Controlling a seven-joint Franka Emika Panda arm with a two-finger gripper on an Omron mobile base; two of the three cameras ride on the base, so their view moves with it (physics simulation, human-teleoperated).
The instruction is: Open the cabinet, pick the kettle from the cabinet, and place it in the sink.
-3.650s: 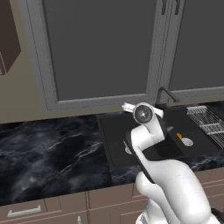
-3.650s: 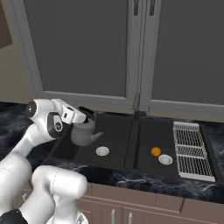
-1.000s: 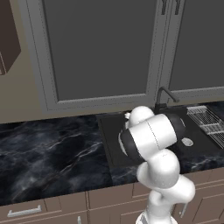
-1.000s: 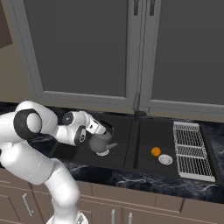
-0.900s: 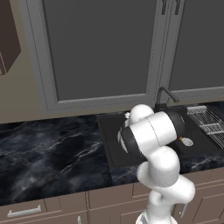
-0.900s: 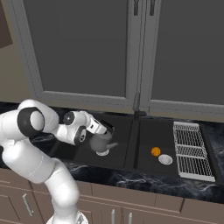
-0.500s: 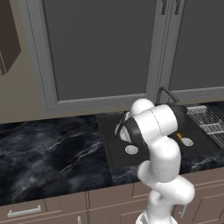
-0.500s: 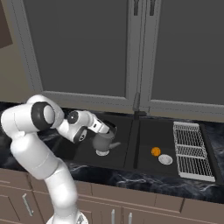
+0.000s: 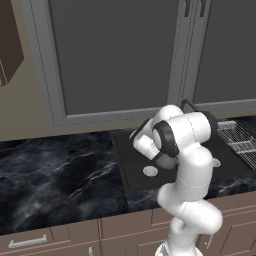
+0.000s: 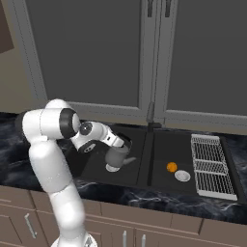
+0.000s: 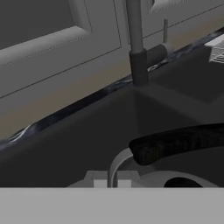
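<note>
Black marble counter [image 9: 60, 170] at far left of left base view, brown drawer fronts below. Corner of brown wall cabinet [image 9: 10, 45] at upper left edge of same view. Grey panelled doors [image 10: 87, 53] behind, running across the back wall, closed.

Dark matte sink [image 10: 91, 166] set into counter, two basins side by side. Left basin: grey kettle [image 10: 116, 158] standing upright on the sink floor, spout pointing right, base just behind the round silver drain disc. Claw [image 10: 124, 143] low at kettle top, jaws closed narrow on the kettle's dark handle [image 11: 175, 142]; hand view looking down across that handle and the kettle's grey rim, contact itself hidden under the hand. White arm bent sharply, elbow high at left of right base view.

Dark faucet [image 11: 139, 65] rising from back rim between the basins. Right basin: small orange object [image 10: 171, 167] just beside a second silver drain disc [image 10: 182, 176], apart from kettle. Grey wire dish rack [image 10: 212, 164] at far right, past the right basin.
</note>
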